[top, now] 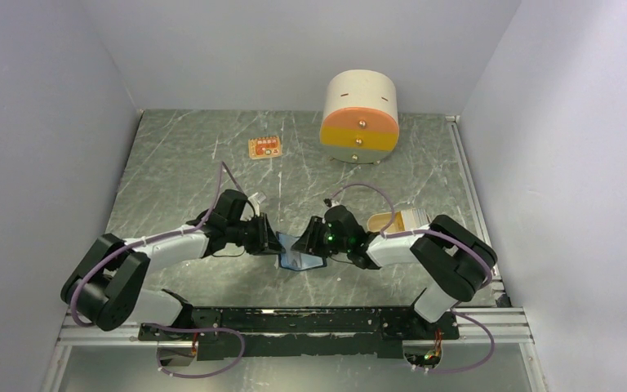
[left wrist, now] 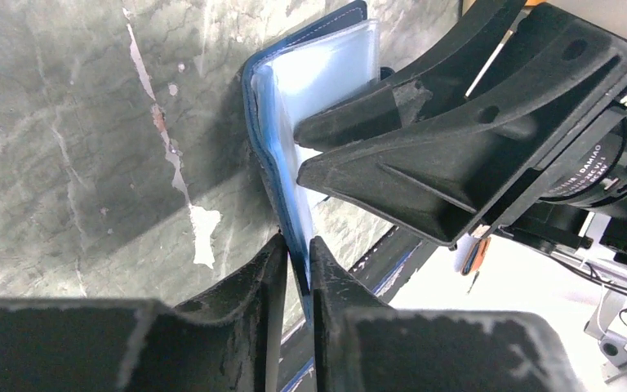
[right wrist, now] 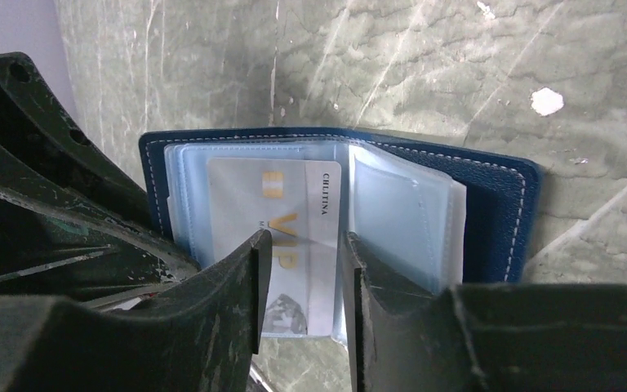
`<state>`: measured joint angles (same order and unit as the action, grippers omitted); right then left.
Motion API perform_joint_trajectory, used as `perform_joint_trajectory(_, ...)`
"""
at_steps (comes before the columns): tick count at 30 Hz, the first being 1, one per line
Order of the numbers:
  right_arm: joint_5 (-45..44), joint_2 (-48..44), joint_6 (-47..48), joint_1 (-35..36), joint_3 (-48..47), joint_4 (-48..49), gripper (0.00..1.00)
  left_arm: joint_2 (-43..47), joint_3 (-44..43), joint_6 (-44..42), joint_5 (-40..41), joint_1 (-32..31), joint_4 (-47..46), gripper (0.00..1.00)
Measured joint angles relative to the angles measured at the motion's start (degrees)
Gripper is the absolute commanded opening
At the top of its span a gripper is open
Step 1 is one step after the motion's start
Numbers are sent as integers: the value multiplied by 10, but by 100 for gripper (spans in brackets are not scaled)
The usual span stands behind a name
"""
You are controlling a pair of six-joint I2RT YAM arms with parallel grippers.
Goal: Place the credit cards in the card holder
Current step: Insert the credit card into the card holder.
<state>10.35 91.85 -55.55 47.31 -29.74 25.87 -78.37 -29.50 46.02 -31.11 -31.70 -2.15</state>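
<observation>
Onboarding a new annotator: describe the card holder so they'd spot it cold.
On the grey marbled table, follow both arms inward to where they meet. There the jaws of the left gripper pinch the card holder, a small navy case spread open on clear blue sleeves, one holding a pale VIP card. It's the only blue item; the orange tag and cream-and-orange drawer unit sit far back.

The credit card (right wrist: 294,204) reads "VIP" and "CHLITINA"

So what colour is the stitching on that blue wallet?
White, against the navy cover of the card holder; clearest in the right wrist view.
</observation>
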Motion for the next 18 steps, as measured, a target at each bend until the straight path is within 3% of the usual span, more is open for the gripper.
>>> perform_joint_trajectory(3,5,0,-5,0,5,9,39,7,0,3,0,0,3,18)
perform_joint_trajectory(7,14,4,-14,-1,14,33,41,11,0,4,0,0,4,24)
perform_joint_trajectory(11,28,23,-29,-3,19,67,39,12,2,6,2,0,5,10)
perform_joint_trajectory(18,38,31,-39,-5,23,96,31,21,7,9,7,1,7,9)
